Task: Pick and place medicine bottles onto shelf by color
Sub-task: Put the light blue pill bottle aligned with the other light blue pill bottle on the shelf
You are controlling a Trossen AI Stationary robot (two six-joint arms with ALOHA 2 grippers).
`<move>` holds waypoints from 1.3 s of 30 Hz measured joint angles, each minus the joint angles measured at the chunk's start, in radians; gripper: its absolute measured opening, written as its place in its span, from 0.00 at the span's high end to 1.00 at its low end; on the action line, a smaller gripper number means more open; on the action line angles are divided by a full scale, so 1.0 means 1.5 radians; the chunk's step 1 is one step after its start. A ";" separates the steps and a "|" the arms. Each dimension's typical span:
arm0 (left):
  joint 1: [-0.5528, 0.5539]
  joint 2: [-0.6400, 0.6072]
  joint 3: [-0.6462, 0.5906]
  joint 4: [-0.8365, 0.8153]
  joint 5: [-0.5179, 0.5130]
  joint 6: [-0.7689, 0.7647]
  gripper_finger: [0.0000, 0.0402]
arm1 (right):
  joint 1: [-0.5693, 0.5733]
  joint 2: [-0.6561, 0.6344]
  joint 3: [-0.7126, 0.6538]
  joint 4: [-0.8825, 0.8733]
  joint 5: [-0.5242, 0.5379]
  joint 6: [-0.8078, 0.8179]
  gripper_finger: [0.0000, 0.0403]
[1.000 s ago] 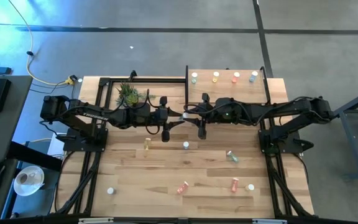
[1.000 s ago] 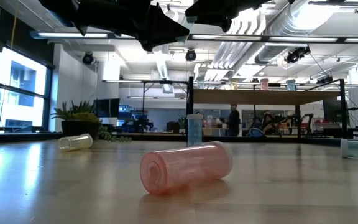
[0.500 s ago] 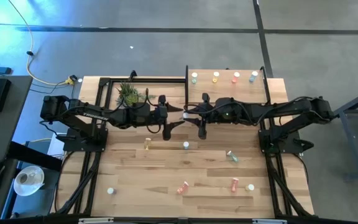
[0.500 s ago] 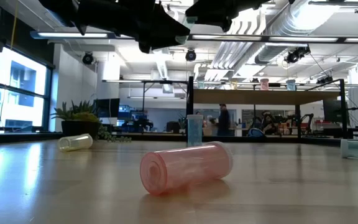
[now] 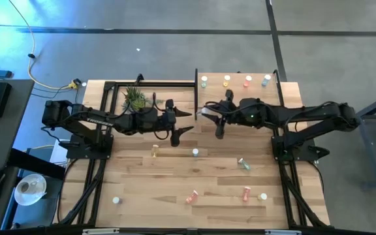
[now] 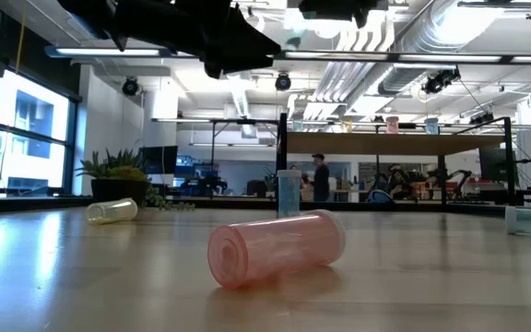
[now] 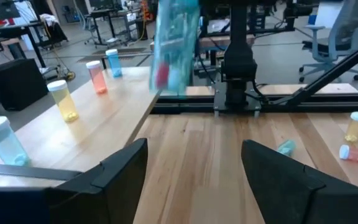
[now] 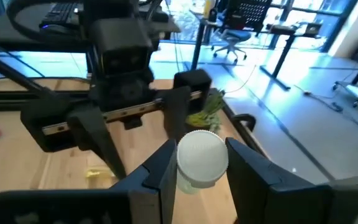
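Observation:
My right gripper (image 8: 205,163) is shut on a teal medicine bottle (image 7: 176,43) with a white cap (image 8: 202,157), in the air just left of the shelf (image 5: 240,98). My left gripper (image 7: 194,165) stands open and empty over the table's middle (image 5: 180,130), facing that bottle. One teal (image 7: 2,140), one yellow (image 7: 64,99), one orange (image 7: 96,78) and one blue bottle (image 7: 112,62) stand upright along the shelf's far edge. Several more bottles are on the tabletop, among them a yellow one (image 5: 154,150) and an orange one (image 6: 275,249) lying on their sides. My right gripper pinches the teal bottle between its two fingers (image 8: 166,165), on the body just under the white cap (image 8: 190,182). The fingers come about level from the table's right. The bottle stands roughly upright, cap up, lifted clear of table and shelf.
A small potted plant (image 5: 134,98) stands at the far left of the table. A teal bottle (image 5: 243,163), orange bottles (image 5: 246,193) and a white one (image 5: 116,200) are scattered over the near half. People move in the room behind the table.
My left gripper has opened and let go of the teal bottle, staying where it was. My right gripper, still shut on the bottle, has carried it up and toward the table's right and far side, nearer the shelf.

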 joint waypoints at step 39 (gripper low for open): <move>0.000 0.001 0.000 -0.179 -0.030 -0.065 0.39 | -0.258 0.068 0.118 -0.185 -0.121 0.078 0.74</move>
